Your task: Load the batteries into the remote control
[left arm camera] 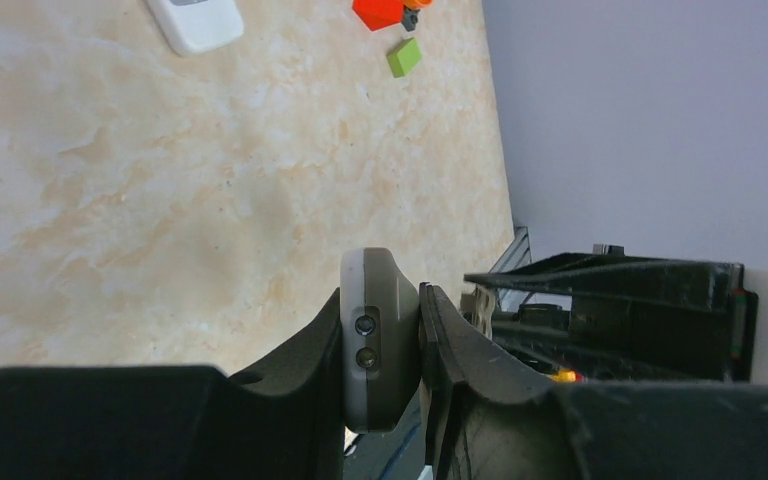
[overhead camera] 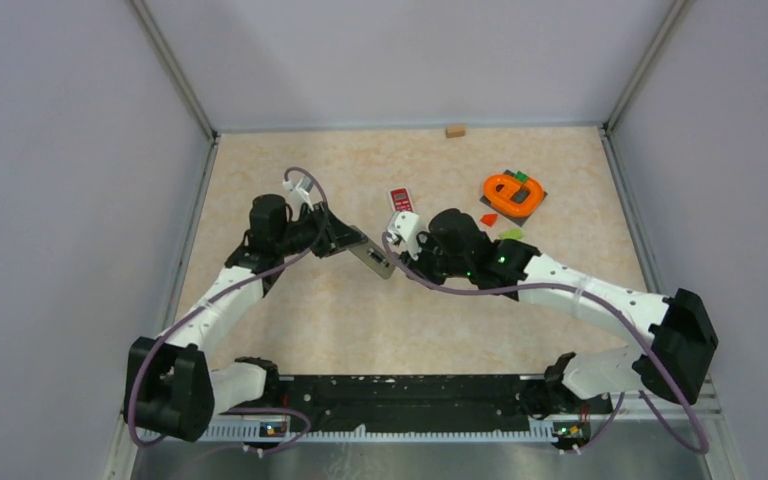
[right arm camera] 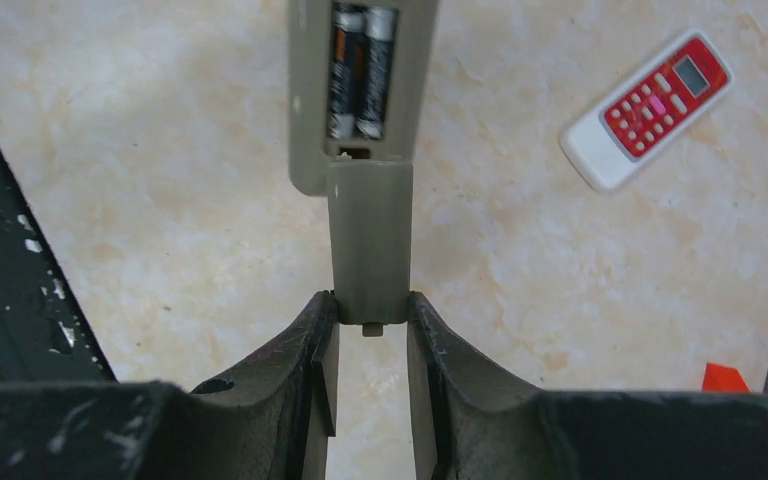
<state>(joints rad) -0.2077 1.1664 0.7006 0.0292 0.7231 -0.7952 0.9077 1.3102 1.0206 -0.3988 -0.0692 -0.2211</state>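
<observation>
Ok so both arms meet roughly mid-bench [overhead camera: 290,320], w/ the grey remote [right arm camera: 360,150] held btw them. Left pincer [left arm camera: 380,335] is clenched on the remote's body. In its wrist cam you see the remote edge-on, squeezed between the two dark fingers [left arm camera: 315,345], w/ two little round holes on the side facing the cam. Right pincer [right arm camera: 368,310] is clenched on the battery cover [right arm camera: 368,235], a flat grey strip gripped by its near end. The cover's far end touches the end of the remote right below the open compartment, in line w/ it.

The batteries [right arm camera: 348,75] — two slim dark cells — sit side by side inside that compartment, at 12 o'clock from the right pincer in its wrist cam. Left one has a reddish/orange tint, right one looks darker w/ pale print, and both show silvery ends toward the cover. Compartment is uncovered, so the cells are in plain view.

Other stuff on the bench: a red-and-white remote [overhead camera: 401,199] lies flat at about 12 o'clock from the grey one in the top cam (2 o'clock in the right wrist cam), not touching anything. An orange ring-ish thing [overhead camera: 512,195] sits on a dark base at roughly 2 o'clock, w/ a small red block [overhead camera: 488,218] and a green block [overhead camera: 511,234] just beside it. There's also a tiny tan block [overhead camera: 455,130] way back by the far wall, around 1 o'clock — well apart from everything else.
</observation>
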